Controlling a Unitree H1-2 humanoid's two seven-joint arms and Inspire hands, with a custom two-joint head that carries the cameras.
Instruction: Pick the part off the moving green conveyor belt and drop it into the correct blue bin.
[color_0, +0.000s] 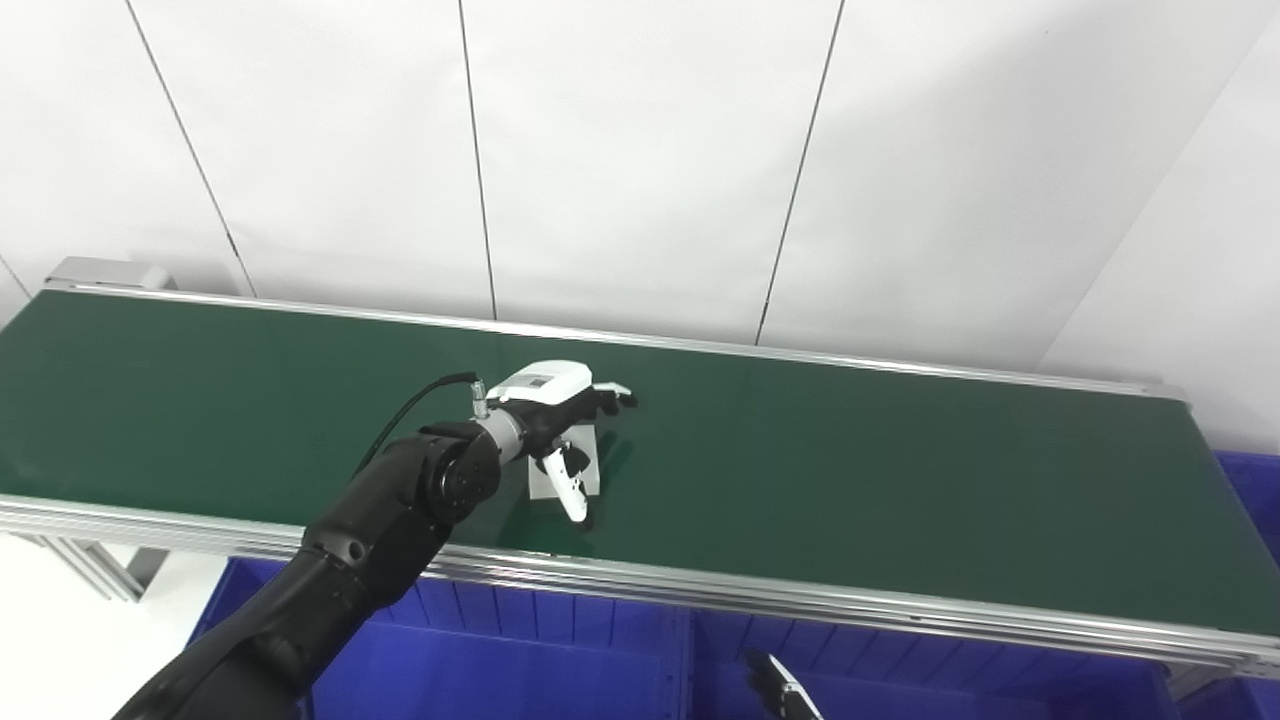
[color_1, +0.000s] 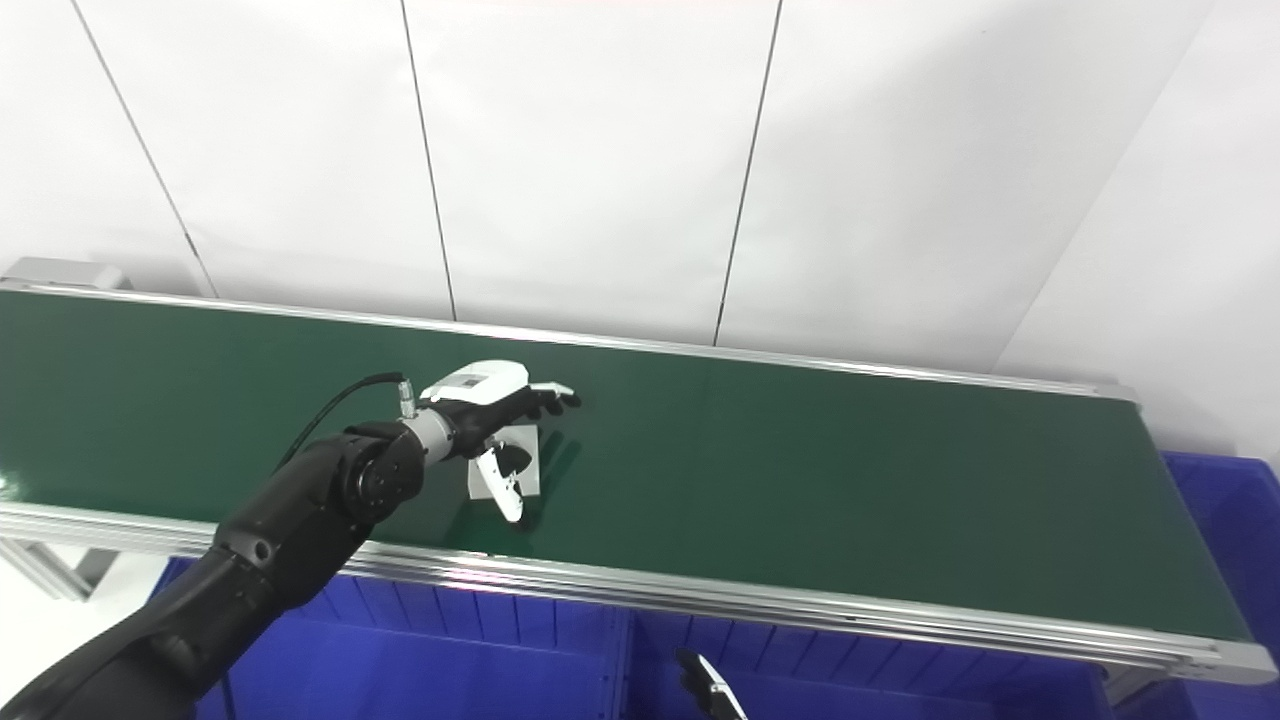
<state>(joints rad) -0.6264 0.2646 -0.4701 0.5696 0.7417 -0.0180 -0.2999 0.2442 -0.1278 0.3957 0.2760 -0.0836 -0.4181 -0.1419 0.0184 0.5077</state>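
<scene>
A pale grey flat part (color_0: 586, 462) lies on the green conveyor belt (color_0: 850, 480), mostly covered by my left hand (color_0: 562, 420). That hand hovers over the part with its fingers stretched out to the right and its thumb (color_0: 570, 488) pointing down toward the belt's near side, so it is open. Whether it touches the part I cannot tell. Only the fingertips of my right hand (color_0: 780, 690) show at the bottom edge, over the blue bins; its state is hidden.
Blue bins (color_0: 560, 660) sit below the belt's near aluminium rail (color_0: 800, 600), and another blue bin (color_0: 1250, 490) stands past the belt's right end. A white panelled wall rises behind the belt. A black cable runs from the left wrist.
</scene>
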